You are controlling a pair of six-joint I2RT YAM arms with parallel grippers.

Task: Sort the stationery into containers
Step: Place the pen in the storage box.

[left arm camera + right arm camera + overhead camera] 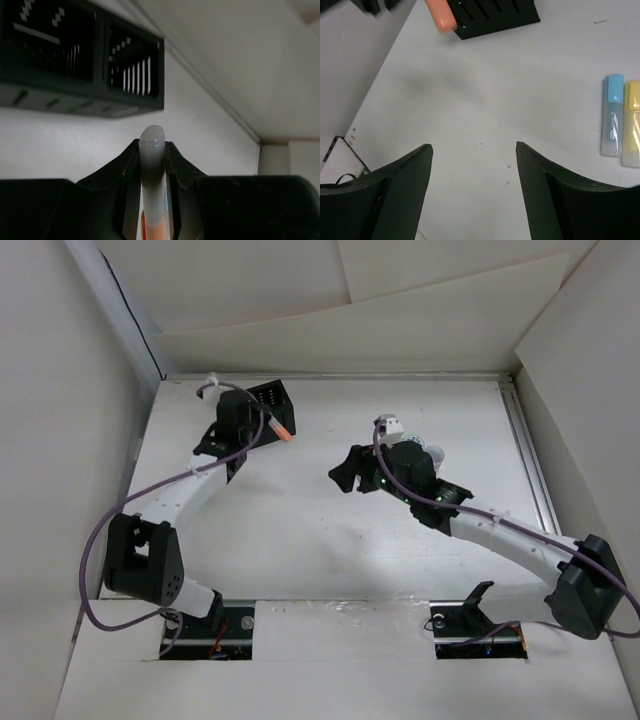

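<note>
My left gripper is shut on a white stick with an orange end, held just in front of the black organiser box at the far left. In the left wrist view the stick stands between the shut fingers, and the box's two compartments lie above and to the left. My right gripper is open and empty over the middle of the table; in its wrist view there is only bare table between the fingers. A light blue stick and a yellow stick lie side by side to its right.
Pale rounded pieces show partly behind the right wrist; I cannot tell what they are. White walls enclose the table on the left, back and right. The box's corner and the stick's orange end show at the top of the right wrist view.
</note>
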